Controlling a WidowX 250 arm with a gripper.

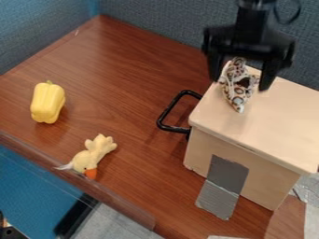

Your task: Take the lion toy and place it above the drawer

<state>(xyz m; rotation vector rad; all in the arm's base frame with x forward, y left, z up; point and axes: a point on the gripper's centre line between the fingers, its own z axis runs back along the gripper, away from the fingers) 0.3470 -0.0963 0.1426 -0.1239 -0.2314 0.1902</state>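
Observation:
The gripper (240, 84) hangs over the back left part of the drawer unit's pale top, its two fingers wide apart. A spotted white, brown and black animal toy (237, 97) lies between and just in front of them on the drawer unit (280, 116); gaps show at its sides. A pale yellow plush toy (93, 151) with a white tuft and an orange part lies on the brown table near its front left edge, apart from the gripper. I cannot tell for certain which toy is the lion.
A yellow toy bell pepper (47, 102) stands on the table (118, 60) at the left. A black handle (169, 111) sticks out from the drawer unit's left side. Grey tape (223, 186) runs down its front onto the table. Blue-grey partitions border the back and left.

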